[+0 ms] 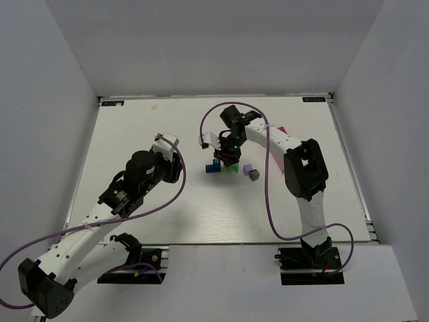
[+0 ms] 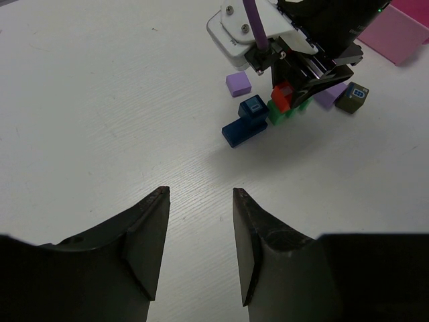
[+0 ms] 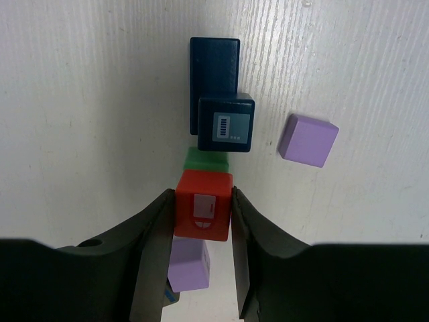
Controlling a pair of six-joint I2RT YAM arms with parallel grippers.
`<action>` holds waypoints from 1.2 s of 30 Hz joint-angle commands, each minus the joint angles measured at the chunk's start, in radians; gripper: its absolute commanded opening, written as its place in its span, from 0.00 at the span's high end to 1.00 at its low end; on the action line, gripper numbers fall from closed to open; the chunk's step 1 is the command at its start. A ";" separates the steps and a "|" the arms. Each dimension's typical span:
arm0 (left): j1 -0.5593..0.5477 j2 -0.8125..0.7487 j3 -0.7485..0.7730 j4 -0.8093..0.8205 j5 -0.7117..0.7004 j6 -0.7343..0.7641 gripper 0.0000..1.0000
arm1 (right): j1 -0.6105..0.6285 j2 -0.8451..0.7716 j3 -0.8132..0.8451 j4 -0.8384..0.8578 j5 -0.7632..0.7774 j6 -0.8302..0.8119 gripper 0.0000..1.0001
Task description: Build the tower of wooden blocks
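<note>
You have the wood block tower [image 1: 214,168] near the middle of the table [image 1: 134,127]. At its left lies the long block [image 3: 213,64], with the upper cube [image 3: 226,124] on the end nearest the base block [image 3: 206,159], just to the right. The gripped cube [image 3: 203,213] sits on the base block, between the right gripper's [image 3: 201,196] fingers. The loose cube [image 2: 238,84] lies just beyond the long block. Right of the base block lies the side cube [image 1: 248,169], the outer cube [image 1: 255,175] just beside it. The tray [image 2: 395,33] lies farther right; the left gripper [image 2: 201,194] is well left.
</note>
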 commanded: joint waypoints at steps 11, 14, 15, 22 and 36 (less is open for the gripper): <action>0.004 -0.015 -0.005 0.001 0.002 -0.005 0.47 | 0.005 0.008 0.030 -0.013 -0.013 -0.004 0.82; 0.004 -0.015 -0.005 0.001 0.002 -0.005 0.47 | 0.010 0.007 0.025 -0.010 -0.010 -0.008 0.78; 0.004 -0.015 -0.005 0.001 0.002 -0.005 0.47 | 0.005 0.007 0.027 -0.007 -0.012 -0.007 0.77; 0.004 -0.015 -0.005 0.001 0.002 -0.005 0.47 | 0.008 0.007 0.016 -0.002 -0.006 -0.004 0.71; 0.004 -0.015 -0.005 0.001 0.002 -0.005 0.47 | 0.013 0.003 -0.002 0.016 0.008 -0.002 0.61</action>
